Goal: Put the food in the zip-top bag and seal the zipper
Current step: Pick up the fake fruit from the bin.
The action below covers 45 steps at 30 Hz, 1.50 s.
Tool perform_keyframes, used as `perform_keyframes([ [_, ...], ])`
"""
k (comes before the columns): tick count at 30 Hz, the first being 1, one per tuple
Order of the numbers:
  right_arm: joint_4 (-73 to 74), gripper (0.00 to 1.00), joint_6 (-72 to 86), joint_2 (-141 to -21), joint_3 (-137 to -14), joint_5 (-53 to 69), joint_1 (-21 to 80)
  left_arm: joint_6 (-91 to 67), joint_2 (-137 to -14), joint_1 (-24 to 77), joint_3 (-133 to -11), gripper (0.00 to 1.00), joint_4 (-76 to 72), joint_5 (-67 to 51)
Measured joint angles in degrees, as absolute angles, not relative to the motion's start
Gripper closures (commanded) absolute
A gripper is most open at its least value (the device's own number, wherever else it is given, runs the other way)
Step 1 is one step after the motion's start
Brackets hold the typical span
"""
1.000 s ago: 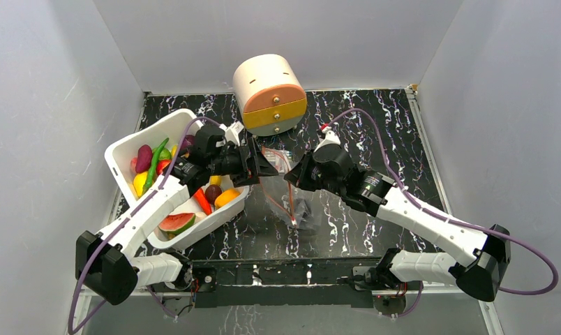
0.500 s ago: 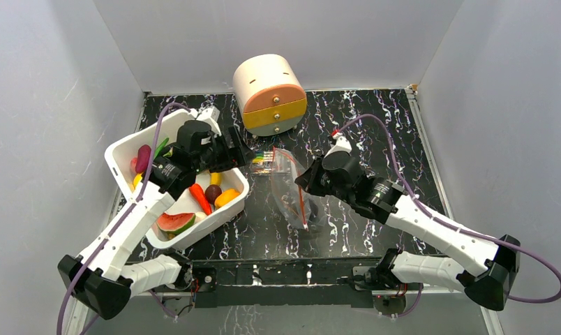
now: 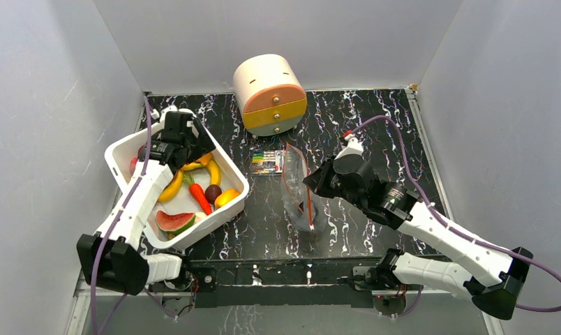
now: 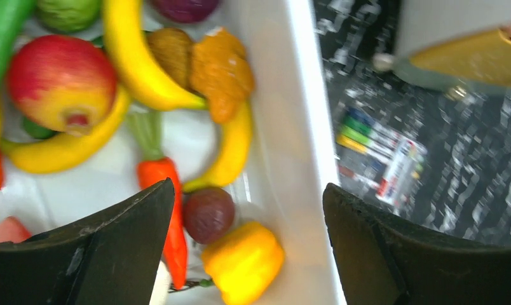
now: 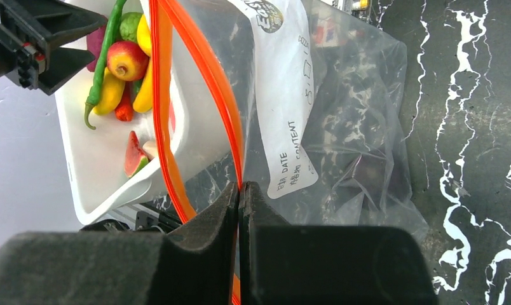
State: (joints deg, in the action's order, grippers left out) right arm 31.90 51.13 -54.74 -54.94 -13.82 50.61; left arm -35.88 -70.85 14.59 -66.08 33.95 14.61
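Note:
The toy food lies in the white bin [image 3: 121, 150]: bananas [image 4: 138, 57], an apple [image 4: 61, 82], a carrot [image 4: 167, 216], a round purple piece [image 4: 208, 214], a yellow pepper [image 4: 243, 260] and a watermelon slice [image 3: 174, 222]. My left gripper [image 4: 246, 194] hangs open and empty above the bin's far right part [image 3: 197, 148]. My right gripper [image 5: 239, 185] is shut on the zipper [image 5: 202, 70], the orange strip, and holds the clear zip-top bag [image 5: 342, 127] up with its mouth open. In the top view the bag [image 3: 296, 192] stands at the table's middle, beside the right gripper [image 3: 312, 181]. A dark piece shows through the bag's bottom.
A flat pack of coloured pens [image 3: 266, 162] lies behind the bag and also shows in the left wrist view [image 4: 377, 155]. A round cream drawer unit [image 3: 269, 94] stands at the back. Grey walls close in the black marbled table on three sides.
My left gripper has left the bag's mouth and swung back left over the bin. The right gripper has drawn the bag a little to the right and keeps hold of it.

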Motion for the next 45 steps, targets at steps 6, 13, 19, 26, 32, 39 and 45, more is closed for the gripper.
perform_keyframes([
  [6,33.45,1.0,50.46,-54.33,-54.94,-14.57,50.63,-34.68,-75.48,8.8,-67.07,0.07,34.74,18.76],
  [13,34.09,1.0,49.82,-54.37,-54.94,-14.44,50.63,-32.97,-77.87,2.42,-67.05,0.09,33.74,21.19],
  [19,34.17,1.0,49.67,-55.16,-54.94,-13.87,50.63,-31.22,-80.34,-1.85,-65.28,0.1,31.73,23.81],
  [26,34.17,1.0,49.6,-55.66,-54.96,-13.76,50.63,-30.11,-83.99,-4.84,-63.61,0.12,29.89,22.92],
  [32,34.2,1.0,49.63,-55.66,-54.96,-13.76,50.63,-29.69,-86.5,-5.5,-63.16,0.15,28.8,21.43],
  [39,34.5,1.0,49.63,-55.22,-54.96,-13.8,50.63,-29.65,-88.82,-6.63,-62.15,0.18,28.77,20.29],
  [45,34.59,1.0,49.6,-54.35,-54.96,-14.0,50.63,-29.39,-90.39,-6.66,-62.13,0.3,28.99,20.01],
])
